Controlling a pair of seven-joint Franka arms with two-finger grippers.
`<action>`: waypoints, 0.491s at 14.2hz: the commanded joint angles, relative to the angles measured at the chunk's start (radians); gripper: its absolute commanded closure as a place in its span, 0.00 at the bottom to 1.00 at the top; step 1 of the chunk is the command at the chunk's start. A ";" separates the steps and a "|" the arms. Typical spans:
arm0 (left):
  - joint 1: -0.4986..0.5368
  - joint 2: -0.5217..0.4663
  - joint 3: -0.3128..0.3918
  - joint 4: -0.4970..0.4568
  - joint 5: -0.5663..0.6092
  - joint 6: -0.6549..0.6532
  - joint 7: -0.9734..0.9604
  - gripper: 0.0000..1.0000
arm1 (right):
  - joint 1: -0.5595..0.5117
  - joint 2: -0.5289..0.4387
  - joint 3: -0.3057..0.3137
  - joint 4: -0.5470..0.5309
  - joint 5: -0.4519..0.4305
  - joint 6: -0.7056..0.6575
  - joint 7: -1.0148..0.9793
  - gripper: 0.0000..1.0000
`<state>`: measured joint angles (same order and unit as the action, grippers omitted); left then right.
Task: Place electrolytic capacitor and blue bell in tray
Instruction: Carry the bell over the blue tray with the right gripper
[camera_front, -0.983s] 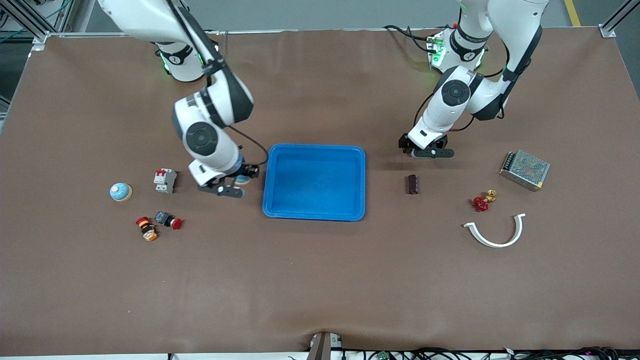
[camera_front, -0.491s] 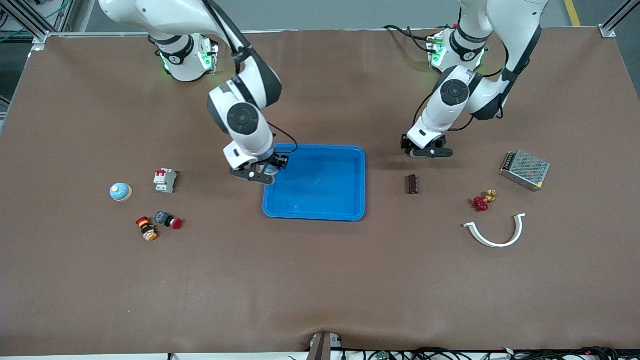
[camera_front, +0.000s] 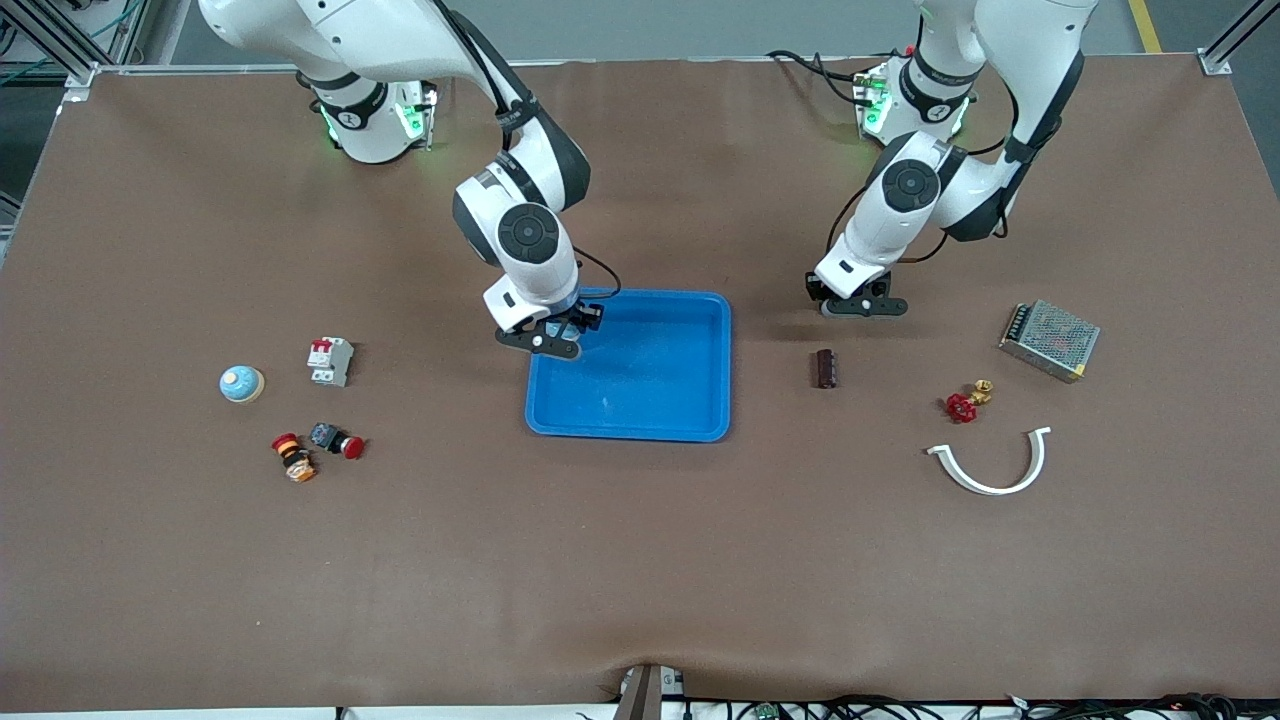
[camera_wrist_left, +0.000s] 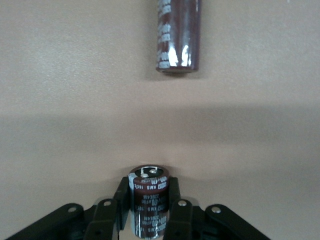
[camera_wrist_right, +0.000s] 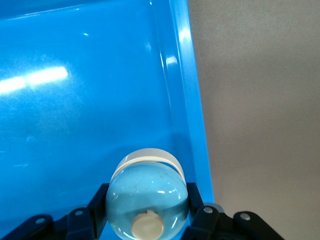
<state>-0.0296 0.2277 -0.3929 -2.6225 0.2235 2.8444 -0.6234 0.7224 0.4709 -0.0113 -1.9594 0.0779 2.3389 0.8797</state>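
Note:
The blue tray (camera_front: 650, 380) lies mid-table. My right gripper (camera_front: 556, 336) is shut on a blue bell (camera_wrist_right: 147, 200) and holds it over the tray's corner nearest the right arm's base; the tray's rim (camera_wrist_right: 187, 100) runs just beside it. My left gripper (camera_front: 858, 304) is shut on a short brown electrolytic capacitor (camera_wrist_left: 148, 200), still on the table toward the left arm's end of the tray. A longer brown capacitor (camera_front: 826, 368) lies on the table close by and also shows in the left wrist view (camera_wrist_left: 178, 35). A second blue bell (camera_front: 241, 383) sits toward the right arm's end.
A white circuit breaker (camera_front: 330, 360) and two push buttons (camera_front: 297, 458) (camera_front: 337, 440) lie near the second bell. A metal mesh box (camera_front: 1050, 338), a red valve (camera_front: 963, 404) and a white curved piece (camera_front: 990, 465) lie toward the left arm's end.
My right gripper has carried the blue bell from beside the tray to over the tray's corner. My left gripper has barely moved.

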 joint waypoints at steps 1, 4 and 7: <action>0.002 -0.014 -0.003 0.024 0.036 -0.043 -0.149 1.00 | 0.011 0.012 -0.009 0.002 0.014 0.028 0.010 0.58; -0.006 -0.013 -0.014 0.135 0.036 -0.264 -0.364 1.00 | 0.019 0.037 -0.009 0.002 0.014 0.060 0.010 0.58; -0.007 -0.008 -0.030 0.205 0.036 -0.359 -0.602 1.00 | 0.029 0.054 -0.009 0.004 0.014 0.082 0.010 0.58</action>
<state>-0.0326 0.2271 -0.4108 -2.4542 0.2383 2.5425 -1.0809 0.7328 0.5173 -0.0118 -1.9595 0.0779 2.4039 0.8797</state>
